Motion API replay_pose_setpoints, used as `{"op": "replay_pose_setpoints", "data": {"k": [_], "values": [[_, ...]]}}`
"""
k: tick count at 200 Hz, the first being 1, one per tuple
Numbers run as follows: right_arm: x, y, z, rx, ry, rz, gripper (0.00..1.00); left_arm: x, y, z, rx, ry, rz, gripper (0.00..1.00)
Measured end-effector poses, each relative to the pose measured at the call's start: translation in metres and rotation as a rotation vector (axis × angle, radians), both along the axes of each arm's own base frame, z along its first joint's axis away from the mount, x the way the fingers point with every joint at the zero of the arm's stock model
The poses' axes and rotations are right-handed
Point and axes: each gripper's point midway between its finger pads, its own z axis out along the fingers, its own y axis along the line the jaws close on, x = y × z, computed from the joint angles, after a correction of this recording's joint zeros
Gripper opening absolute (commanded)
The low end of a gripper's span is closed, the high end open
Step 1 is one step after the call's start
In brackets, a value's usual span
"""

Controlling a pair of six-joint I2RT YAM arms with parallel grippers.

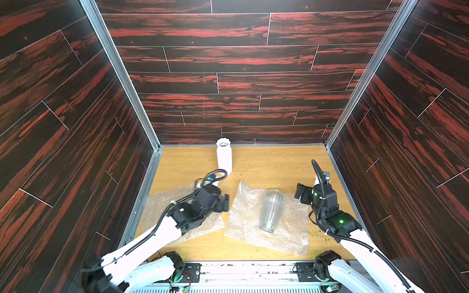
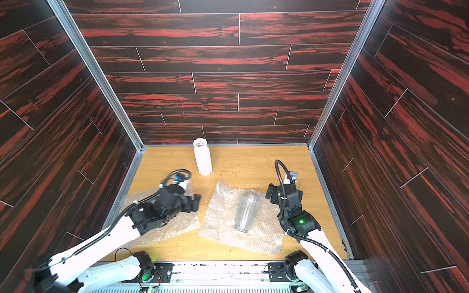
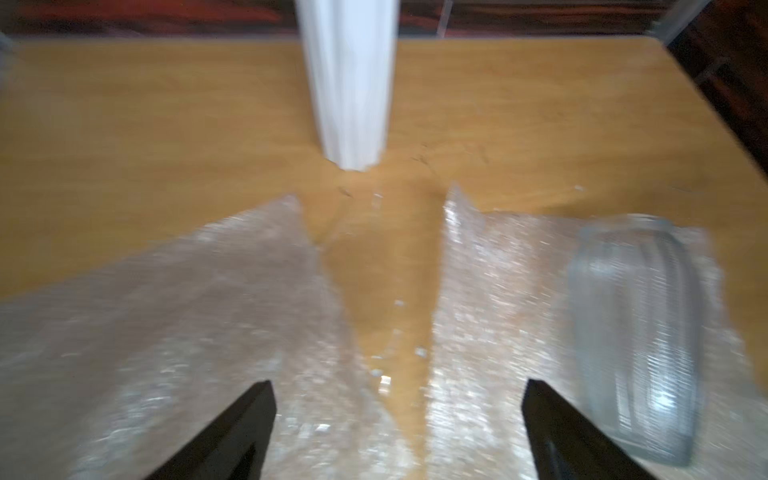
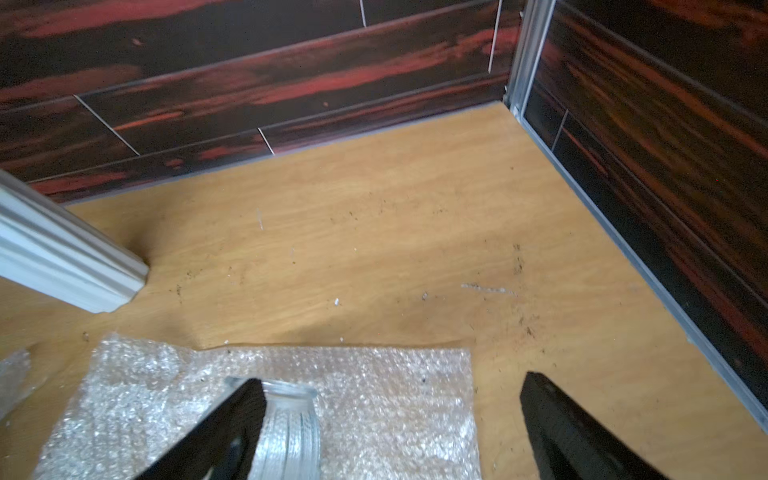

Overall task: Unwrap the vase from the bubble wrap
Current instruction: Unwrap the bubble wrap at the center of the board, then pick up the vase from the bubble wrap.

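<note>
Both end effectors were spread wide and empty. The left end effector (image 3: 395,382) was held raised beside the glass vase (image 1: 271,210), over the gap between the two sheets. The right end effector (image 4: 394,377) was held on the vase's other side, near its far end; no finger touched it.

The glass vase was lying on its side, fully uncovered, on a flattened bubble wrap sheet (image 1: 243,210), so the unwrapping was judged done and no grip needed. A second sheet (image 1: 157,213) was spread flat beyond the left arm's side of the vase, partly under that arm.

A white vase (image 1: 224,157) stood upright behind the glass vase, apart from it, on the worktop (image 1: 274,159). Nothing was seen blocking a retreat, though the loose vase could be rolled by a nudge.
</note>
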Motion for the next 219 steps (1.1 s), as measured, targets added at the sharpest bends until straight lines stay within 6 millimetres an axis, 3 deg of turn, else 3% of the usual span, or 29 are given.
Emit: {"op": "replay_pose_setpoints", "data": {"k": [20, 41, 89, 125, 168, 219], "values": [[0.005, 0.003, 0.004, -0.008, -0.020, 0.019, 0.99, 0.004, 0.022, 0.007, 0.023, -0.040, 0.079, 1.00], [0.011, 0.009, 0.000, -0.010, -0.008, 0.040, 0.99, 0.008, 0.027, 0.007, 0.030, -0.037, 0.095, 1.00], [0.033, 0.042, 0.002, 0.036, 0.129, 0.161, 0.99, 0.017, 0.000, -0.009, 0.030, 0.061, 0.023, 0.90], [0.054, 0.074, -0.002, 0.097, 0.283, 0.323, 0.99, 0.009, -0.028, -0.013, -0.056, 0.108, -0.109, 0.91], [0.072, 0.082, -0.012, 0.209, 0.432, 0.462, 0.99, 0.000, -0.049, -0.009, -0.135, 0.137, -0.209, 0.98], [0.060, 0.116, -0.051, 0.358, 0.606, 0.659, 0.99, -0.004, -0.064, -0.018, -0.196, 0.169, -0.265, 1.00]]}}
